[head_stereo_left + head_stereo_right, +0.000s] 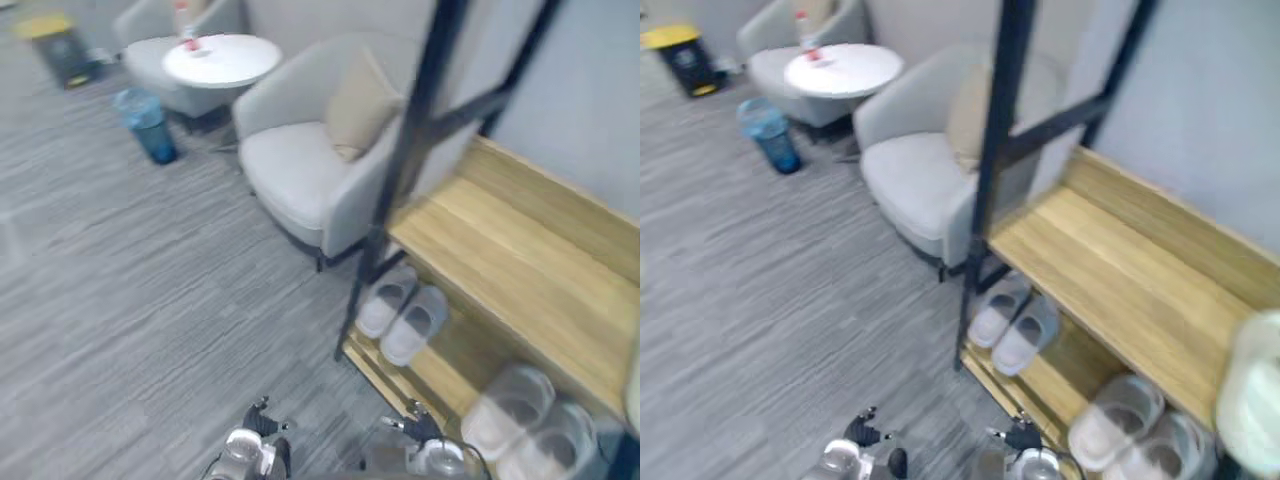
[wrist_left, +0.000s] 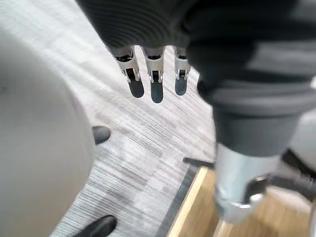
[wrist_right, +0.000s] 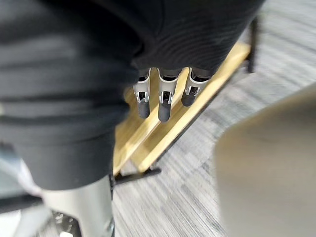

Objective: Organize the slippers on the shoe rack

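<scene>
Your left hand [image 2: 155, 86] & right hand [image 3: 165, 101]: fingers straight, empty; slippers [image 1: 510, 405] on shoe rack [image 1: 500, 250] btm shelf lie nearer right.

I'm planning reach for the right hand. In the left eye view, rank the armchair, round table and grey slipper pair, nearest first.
1. Grey slipper pair, low on the rack, just ahead of the right hand.
2. Armchair, beyond the rack's end.
3. Round table, far back left.

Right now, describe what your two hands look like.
Left hand: a dark ribbed cover over its back and wrist, and a row of silver fingers ending in dark rounded tips. Right hand looks the same: dark ribbed cover, silver fingers, dark tips.
</scene>
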{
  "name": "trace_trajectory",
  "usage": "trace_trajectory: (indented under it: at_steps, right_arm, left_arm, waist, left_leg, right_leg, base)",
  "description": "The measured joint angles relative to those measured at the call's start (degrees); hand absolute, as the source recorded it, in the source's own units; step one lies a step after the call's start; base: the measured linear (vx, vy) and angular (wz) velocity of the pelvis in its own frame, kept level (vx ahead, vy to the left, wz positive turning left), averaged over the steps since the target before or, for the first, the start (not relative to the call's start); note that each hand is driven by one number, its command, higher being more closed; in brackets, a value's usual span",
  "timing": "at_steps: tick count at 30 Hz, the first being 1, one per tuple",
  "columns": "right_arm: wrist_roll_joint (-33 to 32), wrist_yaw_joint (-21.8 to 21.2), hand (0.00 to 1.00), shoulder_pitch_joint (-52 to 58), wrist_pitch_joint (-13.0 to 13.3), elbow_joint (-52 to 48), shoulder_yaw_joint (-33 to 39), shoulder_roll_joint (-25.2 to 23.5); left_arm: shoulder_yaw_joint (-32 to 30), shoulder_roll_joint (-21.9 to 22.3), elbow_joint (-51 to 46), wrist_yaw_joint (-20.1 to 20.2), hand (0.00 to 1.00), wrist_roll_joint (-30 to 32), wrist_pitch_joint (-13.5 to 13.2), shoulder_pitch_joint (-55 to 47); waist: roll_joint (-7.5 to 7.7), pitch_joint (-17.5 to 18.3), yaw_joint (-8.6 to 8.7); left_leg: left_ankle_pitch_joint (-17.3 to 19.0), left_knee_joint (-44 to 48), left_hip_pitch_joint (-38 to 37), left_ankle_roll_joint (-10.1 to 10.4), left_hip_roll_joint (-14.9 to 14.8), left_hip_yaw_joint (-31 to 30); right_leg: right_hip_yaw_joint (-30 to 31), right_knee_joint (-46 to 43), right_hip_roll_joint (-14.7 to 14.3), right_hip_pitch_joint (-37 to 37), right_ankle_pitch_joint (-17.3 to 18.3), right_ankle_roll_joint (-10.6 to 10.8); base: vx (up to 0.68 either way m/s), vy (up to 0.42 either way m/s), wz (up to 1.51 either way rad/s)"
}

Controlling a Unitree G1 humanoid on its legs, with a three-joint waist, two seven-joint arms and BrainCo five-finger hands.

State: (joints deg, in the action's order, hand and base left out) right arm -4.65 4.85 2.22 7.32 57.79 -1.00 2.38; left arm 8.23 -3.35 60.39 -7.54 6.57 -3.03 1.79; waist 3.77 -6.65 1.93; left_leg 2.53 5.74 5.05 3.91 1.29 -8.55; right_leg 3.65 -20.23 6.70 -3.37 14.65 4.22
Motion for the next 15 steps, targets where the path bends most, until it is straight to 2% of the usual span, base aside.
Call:
trace_trajectory:
  at_steps: [4,8,9,10,11,12,13,15]
  right_arm:
    - [0.02,-0.25,0.0,-1.97,0.07,2.84,-3.7,0.46]
    - [0.03,-0.24,0.0,-2.23,0.02,4.2,-4.17,0.54]
    - [0.01,-0.18,0.0,-2.31,0.03,4.29,-4.17,0.45]
    - [0.0,-0.16,0.0,-2.36,0.04,4.25,-4.12,0.45]
    - [0.0,-0.14,0.0,-2.27,0.06,4.24,-3.97,0.44]
    - [-0.09,0.04,0.0,-2.39,0.04,3.87,-3.61,0.51]
    - [-0.31,0.11,0.0,-2.45,0.06,2.82,-3.46,1.1]
    - [-0.47,0.3,0.0,-2.32,-0.05,2.69,-3.49,1.3]
  left_arm:
    - [-0.1,-0.12,0.87,-0.02,0.0,-0.04,-0.13,-0.06]
    - [-0.07,0.07,1.06,0.02,0.0,-0.01,-0.47,-0.06]
    - [0.03,-0.05,1.03,0.02,0.0,0.03,-0.46,-0.05]
    - [0.08,0.01,0.94,0.05,0.0,0.04,-0.45,-0.05]
    - [0.02,0.02,0.91,0.05,0.0,0.05,-0.47,0.32]
    - [-0.03,0.06,1.08,0.07,0.0,0.07,-0.25,0.84]
    - [-0.11,0.11,0.96,0.09,0.0,0.11,-0.2,0.84]
    - [-0.34,0.13,-0.13,0.03,0.0,0.12,-0.35,0.81]
  waist:
    - [-0.39,0.21,-1.0]
    - [-0.46,0.25,-1.01]
    - [-0.35,0.22,-0.95]
    - [-0.45,0.21,-0.62]
    - [-0.12,0.1,-0.27]
    - [-0.55,0.07,0.37]
    - [-2.15,-0.4,0.68]
    - [-2.04,-0.98,0.69]
  left_leg:
    - [-4.93,-5.92,0.01,1.38,-1.45,-2.81]
    - [-8.26,-6.86,0.06,1.27,-1.81,-3.67]
    - [-10.62,-7.07,1.13,-0.83,-1.47,0.01]
    - [-9.75,-7.19,1.64,-4.62,-1.89,7.3]
    - [-7.63,-4.84,2.17,-6.16,-2.2,11.92]
    - [-2.28,2.17,5.49,-7.71,-3.77,22.03]
    - [0.4,9.1,9.06,-9.58,-6.34,29.96]
    - [1.11,10.77,11.1,-10.16,-5.72,29.44]
  right_leg:
    - [-3.2,7.95,-1.51,3.42,-1.14,-1.38]
    - [-7.77,8.7,-2.16,5.84,-1.84,-2.01]
    - [-9.93,8.39,-1.6,6.24,-1.89,-2.09]
    - [-12.76,8.71,-1.07,6.27,-2.23,-2.63]
    - [-13.97,9.0,-0.99,6.21,-2.1,-2.81]
    - [-16.69,9.34,-1.01,6.53,-1.58,-3.09]
    - [-20.34,8.22,-1.92,6.3,-1.25,-2.8]
    - [-23.17,6.81,-1.28,5.73,0.56,-2.34]
  base:
    - [0.02,-0.148,0.45]
    - [-0.03,-0.083,0.75]
    - [-0.07,-0.018,0.91]
    - [-0.08,0.003,0.95]
    - [-0.09,0.012,0.97]
    - [-0.12,0.021,1.24]
    - [-0.17,0.04,1.57]
    - [-0.16,0.086,1.31]
